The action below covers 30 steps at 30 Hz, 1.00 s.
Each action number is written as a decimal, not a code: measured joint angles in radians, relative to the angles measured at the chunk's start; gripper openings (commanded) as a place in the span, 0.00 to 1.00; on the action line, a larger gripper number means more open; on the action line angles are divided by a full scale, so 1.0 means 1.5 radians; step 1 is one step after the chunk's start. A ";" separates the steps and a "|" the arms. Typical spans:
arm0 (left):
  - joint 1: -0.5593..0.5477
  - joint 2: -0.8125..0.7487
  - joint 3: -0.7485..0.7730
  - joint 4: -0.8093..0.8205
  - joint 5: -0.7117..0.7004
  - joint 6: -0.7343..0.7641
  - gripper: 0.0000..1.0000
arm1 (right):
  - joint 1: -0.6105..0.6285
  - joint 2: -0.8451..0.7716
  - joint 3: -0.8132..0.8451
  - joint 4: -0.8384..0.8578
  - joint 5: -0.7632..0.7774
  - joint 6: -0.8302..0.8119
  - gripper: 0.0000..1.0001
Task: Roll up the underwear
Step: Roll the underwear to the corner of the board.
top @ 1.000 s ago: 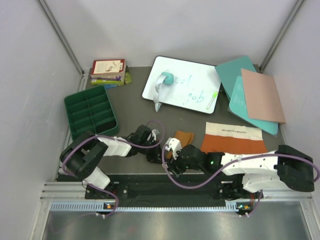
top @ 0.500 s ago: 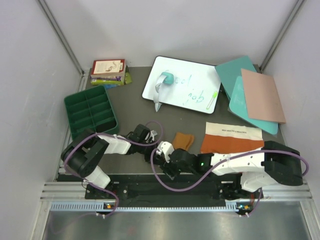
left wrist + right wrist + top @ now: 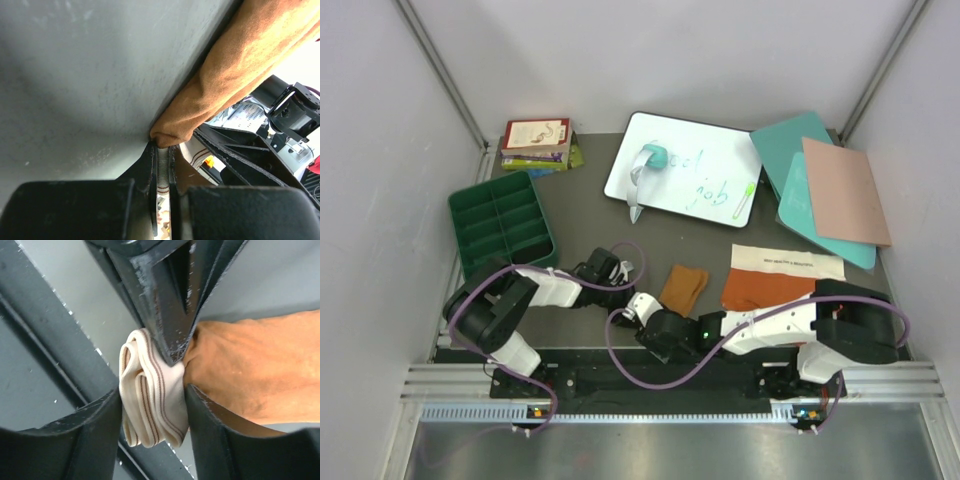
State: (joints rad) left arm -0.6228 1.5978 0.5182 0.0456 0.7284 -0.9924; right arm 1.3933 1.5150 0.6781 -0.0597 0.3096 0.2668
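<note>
The mustard-tan underwear (image 3: 684, 284) lies in a narrow fold near the table's front middle. Its cream striped waistband (image 3: 150, 405) is bunched at the near-left end. My left gripper (image 3: 623, 289) pinches that waistband end; in the left wrist view the left gripper (image 3: 161, 150) has its jaws almost together on a thin strip of it. My right gripper (image 3: 638, 309) is closing on the same bunched waistband from the near side, and the right gripper (image 3: 152, 400) has one finger on each side of it. The rust-orange underwear (image 3: 775, 288) lies flat to the right, its white waistband (image 3: 788, 262) at the far side. The black underwear is in the green tray's near-right compartment.
A green compartment tray (image 3: 502, 226) stands at the left. A stack of books (image 3: 536, 142) sits at the back left. A whiteboard (image 3: 705, 180) with an eraser and a pen is at the back middle. Teal and pink boards (image 3: 840, 190) lie at the back right.
My right gripper has moved down to the waistband end. My left gripper has stayed on the cloth and barely shifted.
</note>
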 measured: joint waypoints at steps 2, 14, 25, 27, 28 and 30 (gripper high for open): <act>0.002 0.000 0.000 -0.002 0.001 0.000 0.00 | 0.001 0.008 0.006 -0.004 0.013 0.003 0.31; 0.015 -0.025 -0.007 -0.014 -0.002 0.006 0.33 | -0.003 0.014 0.019 -0.002 0.020 0.009 0.00; 0.070 -0.241 -0.042 -0.055 -0.115 0.049 0.53 | -0.197 -0.030 -0.056 0.112 -0.319 0.053 0.00; 0.070 -0.267 -0.053 -0.056 -0.137 0.060 0.54 | -0.233 -0.024 -0.060 0.126 -0.380 0.068 0.00; 0.070 -0.282 -0.062 -0.051 -0.151 0.069 0.54 | -0.249 -0.017 -0.060 0.134 -0.406 0.074 0.00; 0.070 -0.304 -0.081 -0.039 -0.166 0.083 0.55 | -0.279 0.001 -0.060 0.146 -0.456 0.089 0.00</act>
State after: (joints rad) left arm -0.5182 1.1423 0.3969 -0.0135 0.4797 -0.8680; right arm 0.9741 1.5162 0.5877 0.1600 -0.3744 0.3996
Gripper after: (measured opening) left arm 0.536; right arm 0.092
